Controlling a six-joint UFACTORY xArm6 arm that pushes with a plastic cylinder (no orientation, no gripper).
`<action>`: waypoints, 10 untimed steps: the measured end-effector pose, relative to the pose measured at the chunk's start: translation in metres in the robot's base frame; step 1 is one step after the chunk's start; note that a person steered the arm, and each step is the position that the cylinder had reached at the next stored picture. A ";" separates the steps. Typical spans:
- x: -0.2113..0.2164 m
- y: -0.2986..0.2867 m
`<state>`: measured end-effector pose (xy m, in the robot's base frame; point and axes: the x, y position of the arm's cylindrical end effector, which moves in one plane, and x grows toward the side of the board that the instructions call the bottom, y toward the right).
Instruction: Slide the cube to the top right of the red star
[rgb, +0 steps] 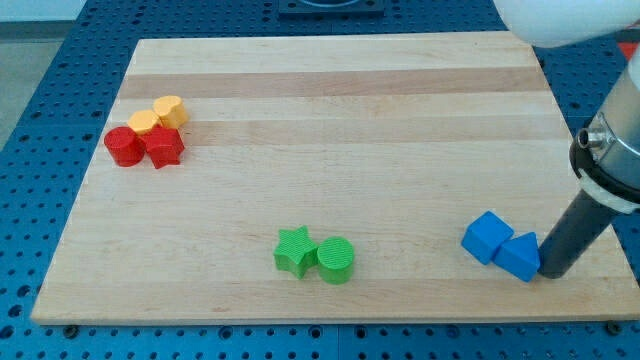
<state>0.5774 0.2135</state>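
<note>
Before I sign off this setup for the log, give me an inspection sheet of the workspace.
Surface: wooden board, flat.
Job's things: blue cube at the view's bottom right, touching a blue triangular block; red star at upper left.
Clutter: red cylinder, two yellow blocks, green star, green cylinder.
Grippers: none; my tip sits against the triangular block's right side.
Cables: nothing seen.
Surroundings: blue perforated table.

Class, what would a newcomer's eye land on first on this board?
Probably the dark rod at the view's lower right, my tip against the blue triangular block, with the blue cube beside it. Next, the red star clustered with red and yellow blocks at upper left.
</note>
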 end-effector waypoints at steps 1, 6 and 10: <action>0.000 -0.021; -0.072 -0.083; -0.137 -0.194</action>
<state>0.4403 0.0192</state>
